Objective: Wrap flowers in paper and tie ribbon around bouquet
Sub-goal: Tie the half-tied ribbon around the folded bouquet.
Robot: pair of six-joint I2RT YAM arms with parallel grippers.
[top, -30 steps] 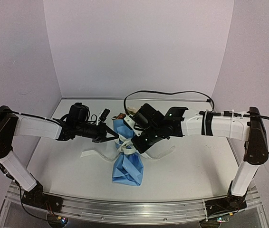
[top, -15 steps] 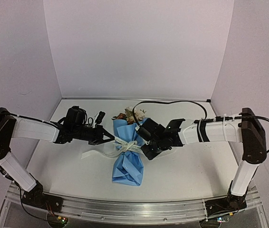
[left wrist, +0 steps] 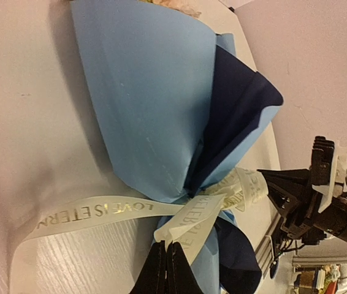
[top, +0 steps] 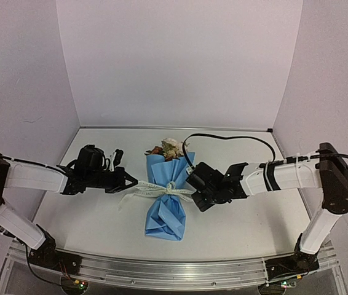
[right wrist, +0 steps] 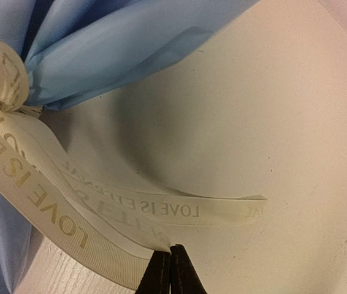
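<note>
Two grippers, overhead: left gripper point(top: 130, 182) and right gripper point(top: 192, 190) flank the bouquet point(top: 165, 215) lying on the table point(top: 241, 227), ribbon point(top: 152, 190) cinched round its waist.
Left wrist: jaws clenched on one ribbon tail.
Right wrist: jaws pinched tight on the other tail.
Risk: an uneven pull could drag the bouquet sideways or slip the knot loose.
</note>
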